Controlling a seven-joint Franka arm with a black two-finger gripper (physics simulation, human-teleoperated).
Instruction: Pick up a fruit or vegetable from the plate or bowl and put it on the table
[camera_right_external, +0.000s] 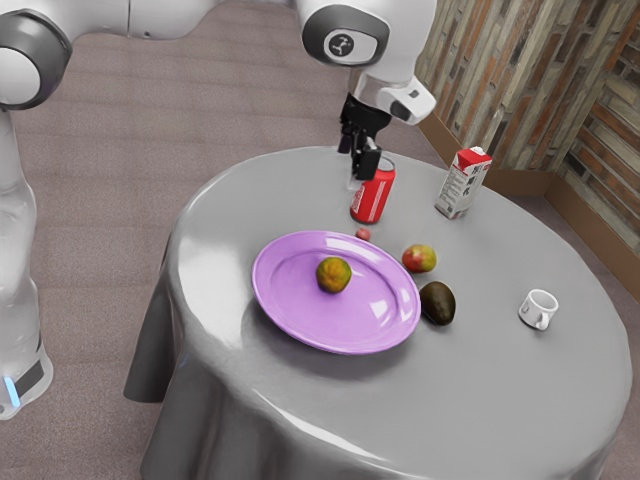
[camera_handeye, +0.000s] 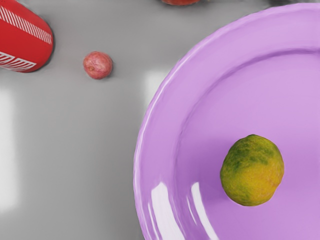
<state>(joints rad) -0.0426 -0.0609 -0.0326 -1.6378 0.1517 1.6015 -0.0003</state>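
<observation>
My gripper (camera_right_external: 359, 168) hangs above the table's far part, in front of the upper part of the red can; whether it is open or shut I cannot tell. A green-orange citrus fruit (camera_right_external: 333, 274) rests on the purple plate (camera_right_external: 290, 322), inside its rim. In the wrist view the same fruit (camera_handeye: 252, 170) lies on the plate (camera_handeye: 162, 125), with bare purple surface around it. The grey table (camera_right_external: 225, 215) carries the plate.
Around the plate on the table are a small pink fruit (camera_right_external: 362, 234), a red can (camera_right_external: 373, 196), a red-green fruit (camera_right_external: 419, 258) and a dark avocado (camera_right_external: 437, 303). Farther off stand a red-white carton (camera_right_external: 462, 184) and a white mug (camera_right_external: 537, 309).
</observation>
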